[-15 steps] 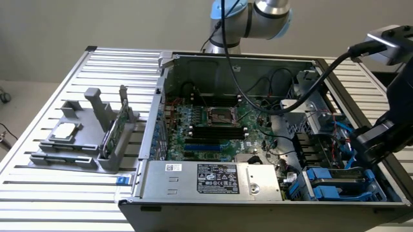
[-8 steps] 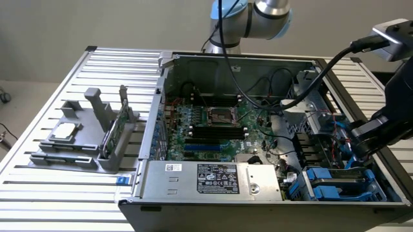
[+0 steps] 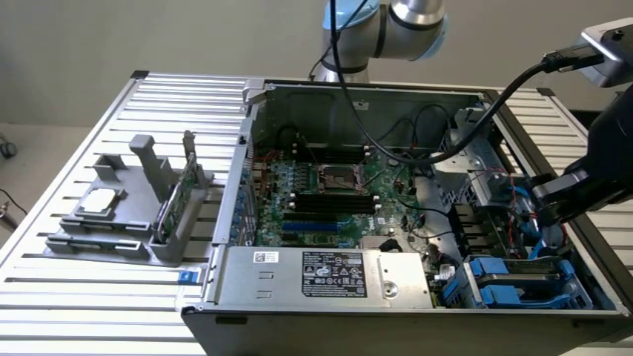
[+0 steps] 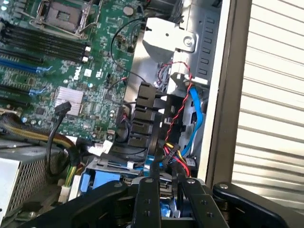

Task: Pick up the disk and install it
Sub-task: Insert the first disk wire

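Blue plastic framed the disk (image 3: 514, 285), which lay flat in the near corner of the open computer case (image 3: 356, 90), on the exterior view's right, low between the walls and just beside the grey power supply (image 3: 327, 274). Its long axis seemed to run along the case's near edge, across the exterior view. Which end faced which way could not be told. The black gripper (image 3: 554, 211) hung inside the case above and a little behind the disk, close to the side wall (image 4: 228, 95). Whether the gripper (image 4: 167, 183) was apart or clamped on anything could not be told. Room there was tight. A metal drive cage (image 3: 485, 170) stood just behind, and a twisted red-and-black wire (image 4: 178, 104) and a blue cable (image 4: 197, 114) crossed the gap between cage and wall. Toward the exterior view's left the motherboard (image 3: 327, 185) lay open and low, with more free height over it. Outside the side wall the slatted metal surface (image 3: 59, 297) ran bare to its edge. Well apart, on the exterior view's left, a grey tray (image 3: 109, 245) held a small square chip (image 3: 101, 200) and an upright green card (image 3: 178, 196).
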Motion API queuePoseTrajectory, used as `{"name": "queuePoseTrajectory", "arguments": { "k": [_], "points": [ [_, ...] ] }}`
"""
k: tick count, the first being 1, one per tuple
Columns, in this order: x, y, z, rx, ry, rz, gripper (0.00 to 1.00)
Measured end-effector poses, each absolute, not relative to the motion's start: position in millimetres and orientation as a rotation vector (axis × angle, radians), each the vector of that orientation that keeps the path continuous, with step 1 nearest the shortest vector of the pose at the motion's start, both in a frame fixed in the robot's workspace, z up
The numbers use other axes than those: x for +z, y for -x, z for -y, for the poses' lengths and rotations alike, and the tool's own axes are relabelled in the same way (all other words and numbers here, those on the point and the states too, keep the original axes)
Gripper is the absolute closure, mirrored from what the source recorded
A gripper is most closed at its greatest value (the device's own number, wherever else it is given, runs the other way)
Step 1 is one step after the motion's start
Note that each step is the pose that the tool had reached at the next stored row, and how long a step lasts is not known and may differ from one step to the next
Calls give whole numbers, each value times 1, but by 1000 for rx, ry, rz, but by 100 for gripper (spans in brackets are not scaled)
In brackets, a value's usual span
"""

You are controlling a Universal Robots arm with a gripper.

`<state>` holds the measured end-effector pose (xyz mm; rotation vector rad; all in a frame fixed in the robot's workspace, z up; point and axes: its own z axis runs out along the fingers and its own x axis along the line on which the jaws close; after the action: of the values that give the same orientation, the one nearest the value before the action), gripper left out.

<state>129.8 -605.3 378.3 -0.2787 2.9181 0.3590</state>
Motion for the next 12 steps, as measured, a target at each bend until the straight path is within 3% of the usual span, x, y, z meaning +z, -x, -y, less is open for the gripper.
{"name": "queuePoseTrajectory", "arguments": {
  "k": [3, 12],
  "points": [
    [377, -130, 605, 383, 231, -2913, 75],
    [374, -130, 605, 365, 50, -2908, 75]
  ]
}}
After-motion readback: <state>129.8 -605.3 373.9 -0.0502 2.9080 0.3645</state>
